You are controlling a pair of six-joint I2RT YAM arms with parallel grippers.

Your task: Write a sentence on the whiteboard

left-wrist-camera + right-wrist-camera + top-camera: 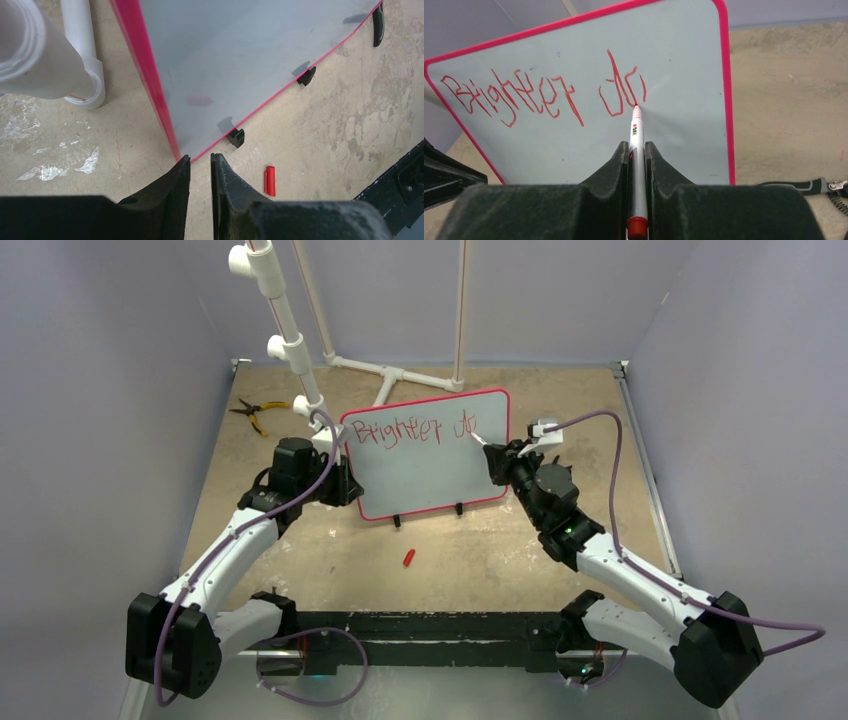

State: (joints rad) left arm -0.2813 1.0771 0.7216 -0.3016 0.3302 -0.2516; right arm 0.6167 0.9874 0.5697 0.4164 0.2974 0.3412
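Tan table [450, 570] holds whiteboard [425, 475]; right claw [636, 145] clamps marker [636, 131], tip on sentence [573, 102]; left claw [200, 156] at its corner, grip unclear; left wrist shows cap [270, 181], right doesn't

Top camera high, facing down from the near side, wrist cameras close up, all sharing the whiteboard [430, 478]

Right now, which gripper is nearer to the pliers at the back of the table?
Left. The left gripper is at the board's lower left corner, on the pliers' side; the right gripper holds a marker against the board's right part, farther off.
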